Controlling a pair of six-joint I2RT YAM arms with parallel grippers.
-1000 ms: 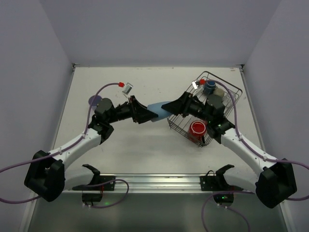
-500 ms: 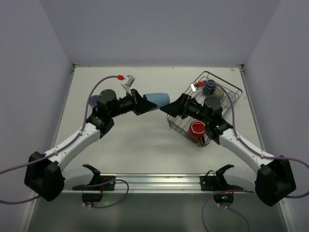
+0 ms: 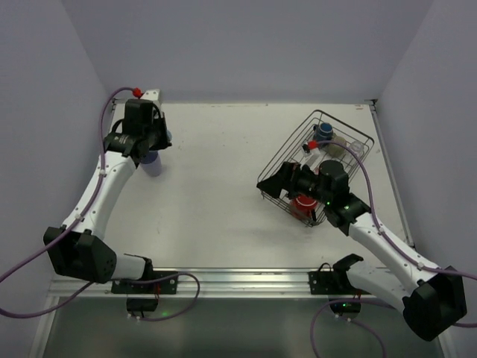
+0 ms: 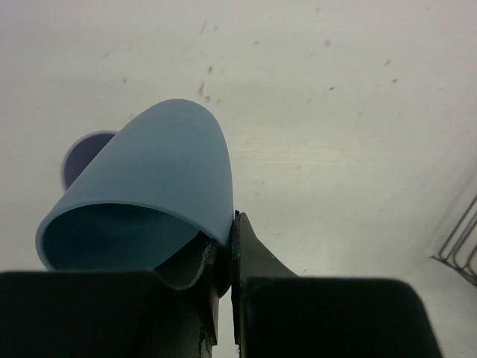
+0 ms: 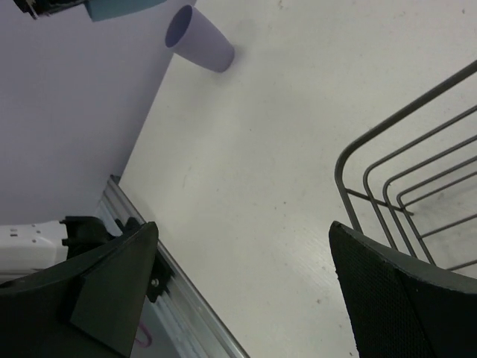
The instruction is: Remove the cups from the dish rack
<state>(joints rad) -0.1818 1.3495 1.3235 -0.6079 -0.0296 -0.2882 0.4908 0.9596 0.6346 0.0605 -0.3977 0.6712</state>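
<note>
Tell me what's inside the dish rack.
A red cup, a dark blue cup and a pale cup show inside the dish rack; the right arm covers its middle.

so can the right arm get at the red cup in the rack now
Probably yes. The red cup sits upside down in the near corner of the dish rack, beside the right arm, whose jaws stand wide open. They point past the rim, so it must draw back.
</note>
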